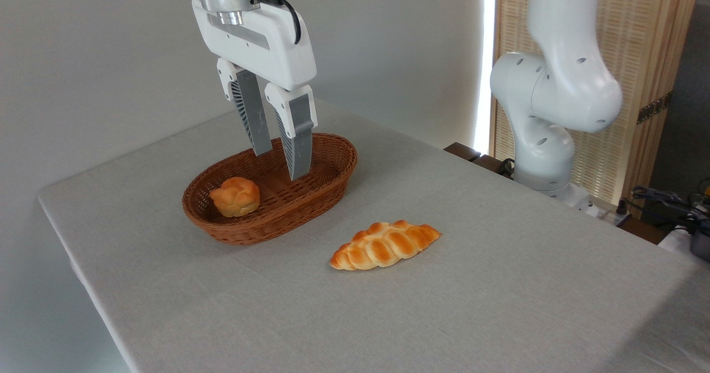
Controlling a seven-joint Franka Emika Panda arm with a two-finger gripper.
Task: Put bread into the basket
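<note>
The bread (385, 245), a long braided golden-orange loaf with pointed ends, lies on the grey table, to the right of and nearer than the basket. The basket (327, 181) is an oval brown wicker one with low sides. My gripper (282, 164) hangs above the basket's right half, fingers pointing down, open with nothing between them. It is well apart from the bread, up and to the left of it.
A small round knotted bun (236, 196) sits in the basket's left end. The arm's white base (546, 156) stands at the table's far right edge. Cables and dark gear (679, 209) lie off the table at right. The table's far edge runs close behind the basket.
</note>
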